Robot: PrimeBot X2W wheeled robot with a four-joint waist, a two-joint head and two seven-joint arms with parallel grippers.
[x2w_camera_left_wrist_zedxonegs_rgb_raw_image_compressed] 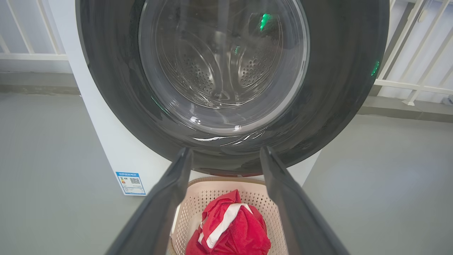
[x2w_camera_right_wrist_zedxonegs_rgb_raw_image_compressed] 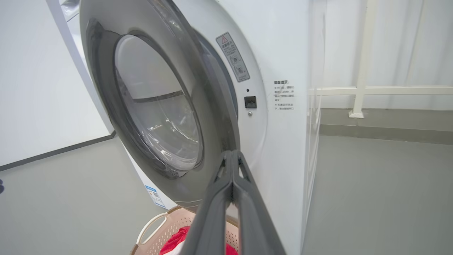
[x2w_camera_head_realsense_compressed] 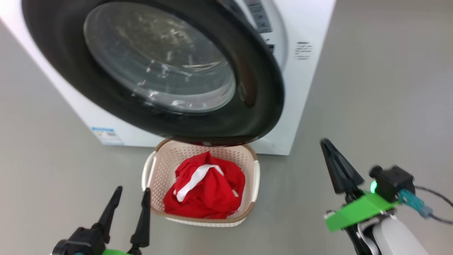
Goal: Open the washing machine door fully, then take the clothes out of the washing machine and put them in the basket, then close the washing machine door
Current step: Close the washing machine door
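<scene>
The washing machine door [x2w_camera_head_realsense_compressed: 159, 63], black-rimmed with a bulging glass window, stands ajar in front of the white washing machine [x2w_camera_head_realsense_compressed: 304, 81]. A gap shows between the door [x2w_camera_right_wrist_zedxonegs_rgb_raw_image_compressed: 212, 106] and the machine front [x2w_camera_right_wrist_zedxonegs_rgb_raw_image_compressed: 283, 148]. Below the door, the cream basket [x2w_camera_head_realsense_compressed: 159, 166] sits on the floor with the red, white-striped clothes [x2w_camera_head_realsense_compressed: 208, 191] inside. My left gripper [x2w_camera_head_realsense_compressed: 132, 191] is open and empty, just left of the basket, pointing at the door [x2w_camera_left_wrist_zedxonegs_rgb_raw_image_compressed: 336, 88]. My right gripper [x2w_camera_head_realsense_compressed: 327, 143] is shut on nothing, to the right of the door's free edge and apart from it.
Grey floor surrounds the machine. A white railing [x2w_camera_left_wrist_zedxonegs_rgb_raw_image_compressed: 407, 85] runs behind and to the right of it, and a blue label [x2w_camera_head_realsense_compressed: 108, 136] sits low on the machine's front. A cable [x2w_camera_head_realsense_compressed: 435, 198] trails from my right wrist.
</scene>
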